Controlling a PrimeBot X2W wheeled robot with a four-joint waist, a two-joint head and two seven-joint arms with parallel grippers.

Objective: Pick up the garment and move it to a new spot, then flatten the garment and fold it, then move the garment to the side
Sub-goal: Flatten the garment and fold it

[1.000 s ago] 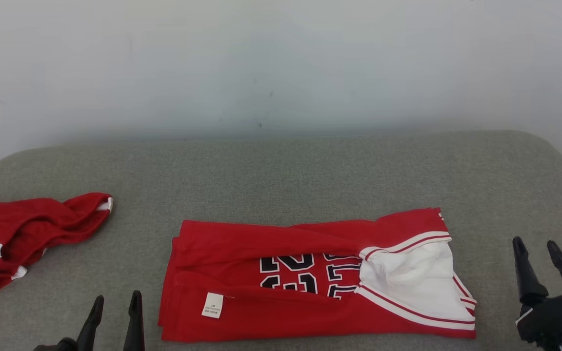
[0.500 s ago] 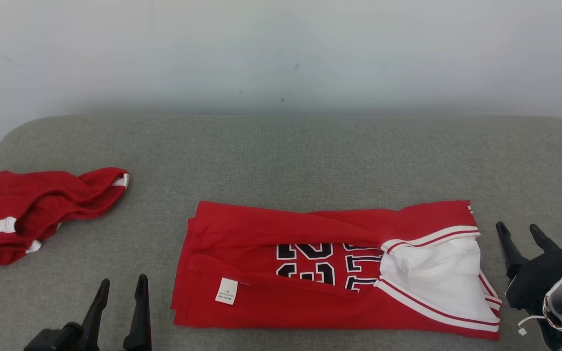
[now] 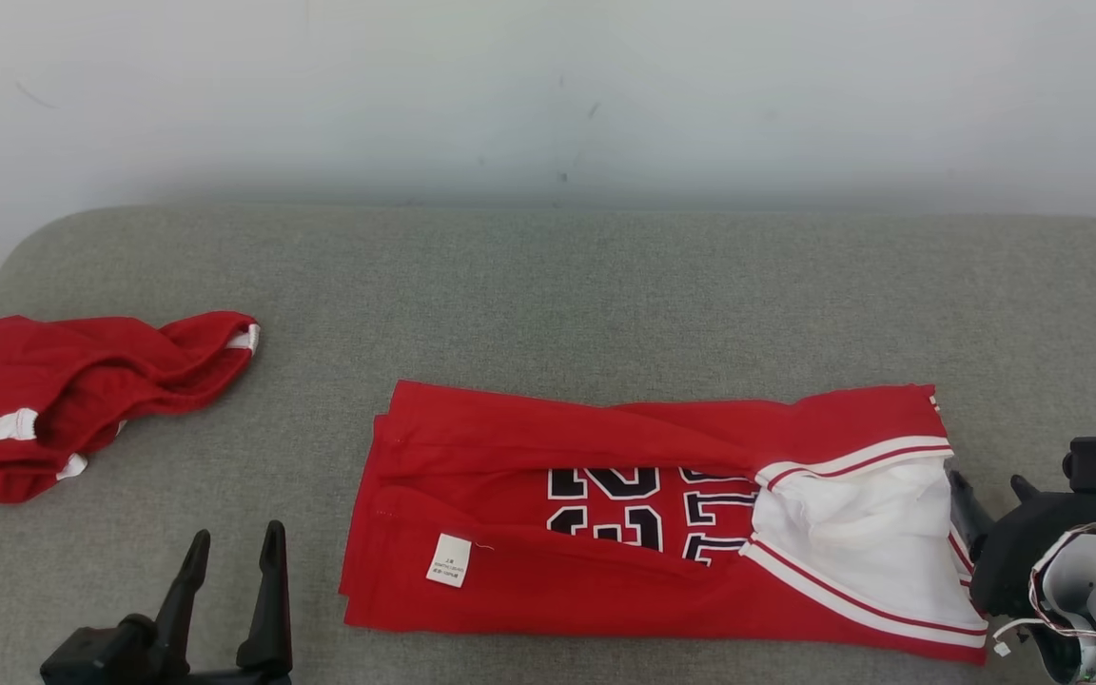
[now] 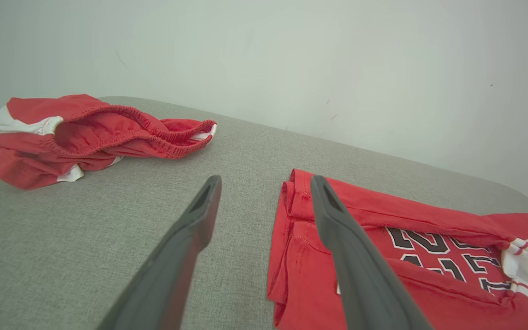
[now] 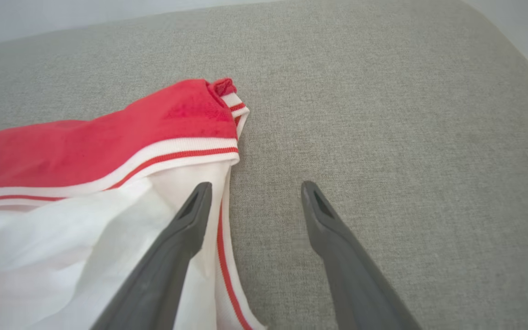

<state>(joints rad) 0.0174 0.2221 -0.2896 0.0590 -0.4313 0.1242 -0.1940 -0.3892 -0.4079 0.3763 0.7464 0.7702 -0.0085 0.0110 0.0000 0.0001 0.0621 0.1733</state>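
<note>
While both grippers stand apart-fingered and empty, the garment point(image 3: 529, 447) is seen lying on the grey cushion point(image 3: 605, 285), in the near middle of the head view and below the white wall point(image 3: 548, 95). It is a red jersey laid out as a long band running left to right. Its two long edges are turned in over the middle, so that black numerals point(image 3: 643, 504) outlined in white are only partly shown in the gap between them. At its right end the white inside is exposed and rumpled, bordered by white trim with thin red stripes. A small white label point(image 3: 449, 559) is sewn on the near flap, close to the left end, where the hem layers are stacked unevenly.

The left gripper point(image 3: 235, 535) is held low over the cushion just beside the jersey's left end, apart from it. The right gripper point(image 3: 988, 480) is placed at the jersey's right edge; in the right wrist view one finger point(image 5: 186, 229) is seen over the striped border, though contact cannot be told.

A second red garment point(image 3: 82, 390), crumpled, with white bands, is left well apart at the far left.
</note>
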